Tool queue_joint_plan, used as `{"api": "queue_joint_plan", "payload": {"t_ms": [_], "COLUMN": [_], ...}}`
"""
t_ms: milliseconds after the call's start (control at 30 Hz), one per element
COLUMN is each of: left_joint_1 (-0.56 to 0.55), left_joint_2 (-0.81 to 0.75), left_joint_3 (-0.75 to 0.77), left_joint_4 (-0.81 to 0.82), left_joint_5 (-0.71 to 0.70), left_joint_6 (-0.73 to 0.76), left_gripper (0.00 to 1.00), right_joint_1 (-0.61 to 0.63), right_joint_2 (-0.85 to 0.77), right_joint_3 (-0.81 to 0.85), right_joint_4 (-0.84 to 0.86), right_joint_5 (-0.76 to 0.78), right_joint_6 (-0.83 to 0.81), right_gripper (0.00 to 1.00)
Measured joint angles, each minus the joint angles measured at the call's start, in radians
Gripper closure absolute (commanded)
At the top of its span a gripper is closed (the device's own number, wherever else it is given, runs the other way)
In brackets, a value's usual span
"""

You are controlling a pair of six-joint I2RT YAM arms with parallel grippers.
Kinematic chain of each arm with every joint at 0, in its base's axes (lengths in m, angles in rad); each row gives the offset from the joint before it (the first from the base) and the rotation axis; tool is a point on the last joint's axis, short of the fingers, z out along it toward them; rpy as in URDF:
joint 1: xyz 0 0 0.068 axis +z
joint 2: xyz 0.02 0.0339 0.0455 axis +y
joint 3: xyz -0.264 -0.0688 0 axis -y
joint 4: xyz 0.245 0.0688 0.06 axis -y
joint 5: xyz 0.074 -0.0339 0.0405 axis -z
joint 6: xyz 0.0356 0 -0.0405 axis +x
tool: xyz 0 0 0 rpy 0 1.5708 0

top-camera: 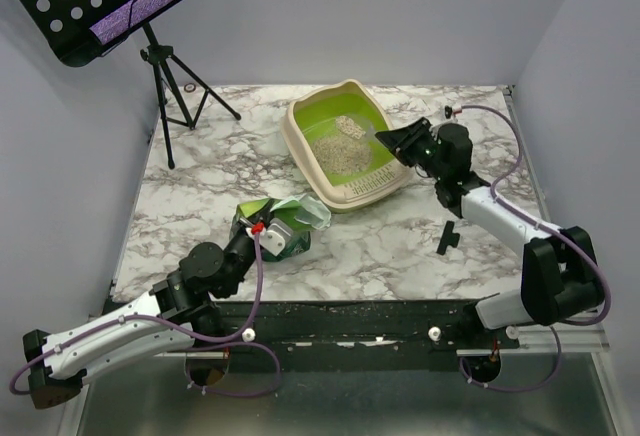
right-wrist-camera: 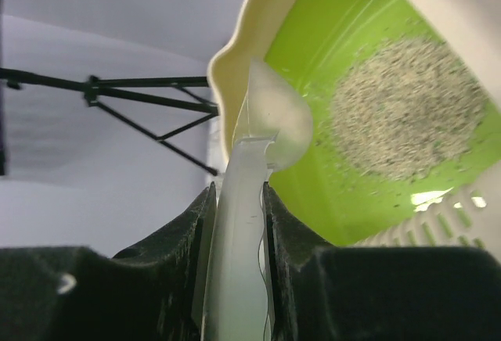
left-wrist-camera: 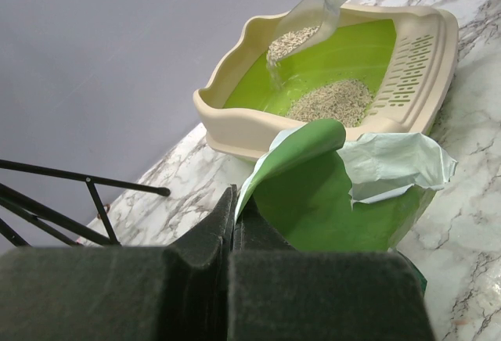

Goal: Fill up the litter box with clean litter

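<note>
Marbled bench, pale grey walls. Left tool, nearest, is pressed together on the green bag. Beyond it sits the litter box, long axis running away, far end leaning left. Right tool, at its right rim, pinches a clear scoop, seemingly spilling clean litter inside.

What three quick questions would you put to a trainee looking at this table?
1. True or false: the litter box has no litter in it.
2. Pick one. The right jaws grip: A) a brush, B) a clear scoop, C) a cup.
3. In a few words: what do the left jaws pinch?

Key
1. False: a pale pile lies on the green floor of the box, and more is spilling from above.
2. B: the jaws clamp the scoop's handle, and its bowl is tipped over the box.
3. The edge of the green bag, which stands just in front of the box.
</note>
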Motion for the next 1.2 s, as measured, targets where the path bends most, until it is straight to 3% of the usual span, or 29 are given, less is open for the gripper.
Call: {"api": "queue_joint_plan", "payload": {"t_ms": [600,1000,1200], "left_joint_1": [0.000,0.000,0.000], "left_joint_2": [0.013,0.013,0.013], "left_joint_3": [0.000,0.000,0.001], "left_joint_4": [0.008,0.008,0.010], "left_joint_5": [-0.012,-0.023,-0.038], "left_joint_6": [-0.004,-0.011,-0.012], "left_gripper": [1.00,1.00,1.00], "right_joint_1": [0.038,0.313,0.396], "right_joint_2": [0.235,0.232,0.097], "right_joint_3": [0.655,0.901,0.882], "right_joint_4": [-0.866,-1.191,-1.276], "right_joint_5": [0.165,0.483,0.376], "right_joint_6": [-0.699,-0.956,-0.976], "right_gripper": [1.00,1.00,1.00]}}
